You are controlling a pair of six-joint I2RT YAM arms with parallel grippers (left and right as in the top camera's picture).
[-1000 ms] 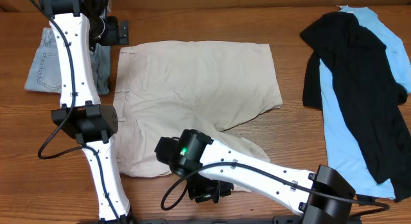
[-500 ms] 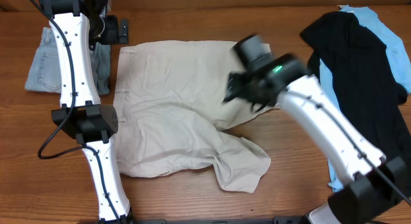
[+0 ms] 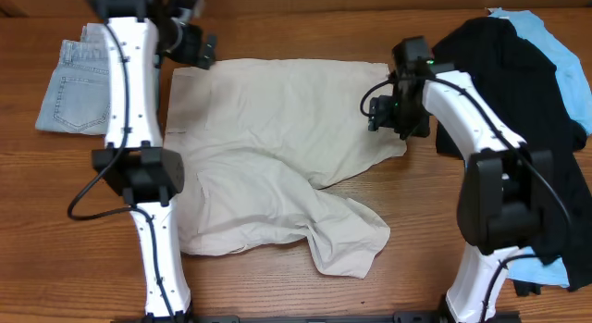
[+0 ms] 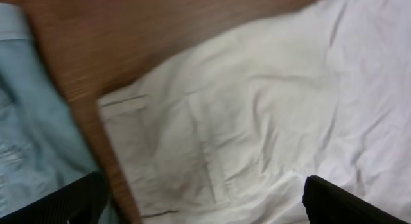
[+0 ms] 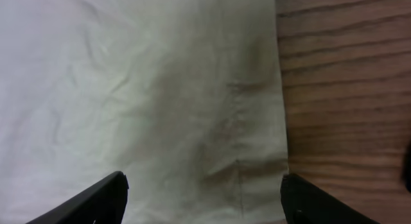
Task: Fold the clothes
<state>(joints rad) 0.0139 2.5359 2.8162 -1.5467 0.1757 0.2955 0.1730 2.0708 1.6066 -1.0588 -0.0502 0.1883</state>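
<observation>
The khaki shorts are being found spread at the middle of the worktop, one leg rumpled toward the near edge. The left hand is being held over their far-left corner, fingers apart, gripping nothing. The right hand is being held over the hem nearest the right edge, likewise parted. A black top and sky-blue top are lying heaped along the right edge, folded denim at the far-left corner

The pale beige khaki shorts lie spread in the middle of the wooden table, a folded blue denim garment to their far left, a black top lying on a sky-blue top to their right. My left claw hangs over the shorts' far-left corner, my right claw over their right edge, beside the black top.
</observation>
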